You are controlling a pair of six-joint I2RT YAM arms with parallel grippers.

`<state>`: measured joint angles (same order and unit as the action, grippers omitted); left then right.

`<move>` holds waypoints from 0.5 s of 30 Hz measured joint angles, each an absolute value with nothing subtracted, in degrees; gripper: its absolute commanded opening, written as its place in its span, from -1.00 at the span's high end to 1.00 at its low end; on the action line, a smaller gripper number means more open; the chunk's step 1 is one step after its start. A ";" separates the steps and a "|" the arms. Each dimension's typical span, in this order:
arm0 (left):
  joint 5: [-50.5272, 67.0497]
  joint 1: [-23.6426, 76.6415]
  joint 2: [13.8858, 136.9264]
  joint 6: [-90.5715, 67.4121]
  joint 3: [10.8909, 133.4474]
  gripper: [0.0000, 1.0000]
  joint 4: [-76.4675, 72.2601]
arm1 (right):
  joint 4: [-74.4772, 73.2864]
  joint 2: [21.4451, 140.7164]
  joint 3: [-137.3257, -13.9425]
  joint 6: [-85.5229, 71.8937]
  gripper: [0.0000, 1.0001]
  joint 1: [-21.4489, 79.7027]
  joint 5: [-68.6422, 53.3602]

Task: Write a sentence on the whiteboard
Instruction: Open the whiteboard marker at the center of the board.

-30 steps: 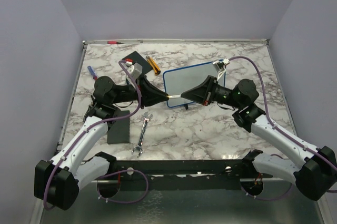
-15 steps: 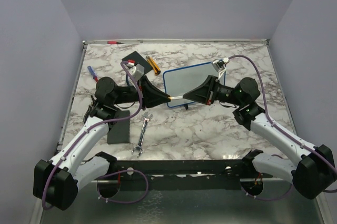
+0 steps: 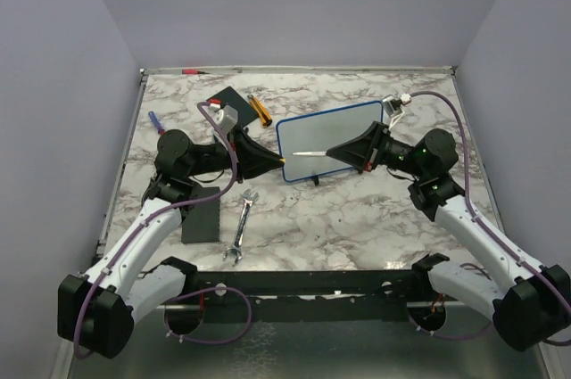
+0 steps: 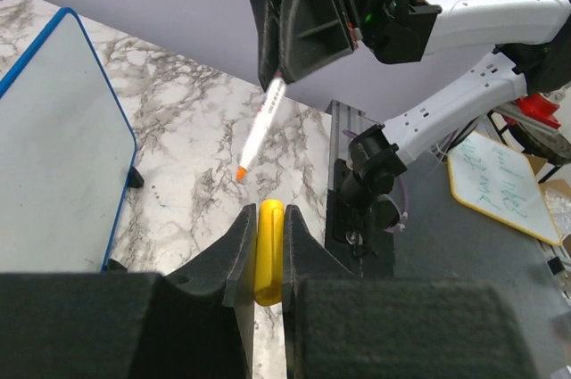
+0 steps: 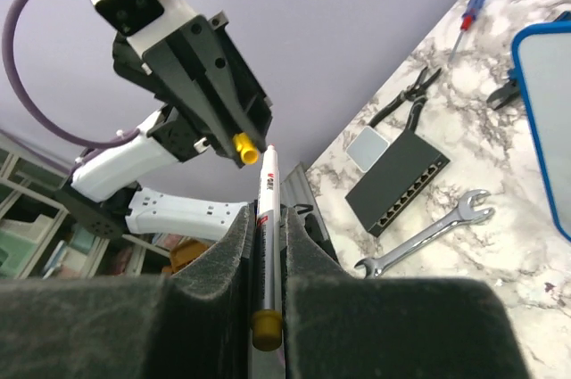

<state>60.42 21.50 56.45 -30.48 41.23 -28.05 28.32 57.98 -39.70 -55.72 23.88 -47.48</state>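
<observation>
The marble table (image 3: 357, 227) carries the whiteboard (image 3: 326, 132) at its middle, toward the far side. The board stands tilted back on small black feet, its blue-framed face turned toward the arms. A black network switch (image 3: 201, 218) and a wrench (image 3: 241, 227) lie on the near left, well apart from the board.

The right gripper (image 3: 335, 151) hangs in front of the board's right half, fingers pinching a white marker (image 3: 308, 154) that points left. From above, the marker overlaps the board's near left part. The left wrist view shows the marker in the air beside the board, not touching it, with its orange tip bare.

The left gripper (image 3: 272, 162) sits just off the board's left edge, facing the right one. Its fingers are pressed onto a yellow cap (image 4: 268, 254). The cap lies just beyond the marker's tip, a small gap between them.
</observation>
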 measured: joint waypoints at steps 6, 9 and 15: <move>60.42 20.91 55.66 -30.55 41.23 1.00 -28.18 | 26.35 57.08 -39.70 -54.50 0.99 21.63 -47.31; 60.45 20.91 55.61 -30.55 41.23 1.00 -28.16 | 24.71 56.84 -39.70 -53.56 0.99 21.39 -47.29; 60.34 20.91 55.61 -30.24 41.21 1.00 -28.12 | 20.27 54.98 -39.70 -51.18 0.99 20.08 -47.00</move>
<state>60.34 20.91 55.61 -30.24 41.21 -28.12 20.27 54.98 -39.70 -51.18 20.08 -47.00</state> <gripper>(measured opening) 0.121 0.103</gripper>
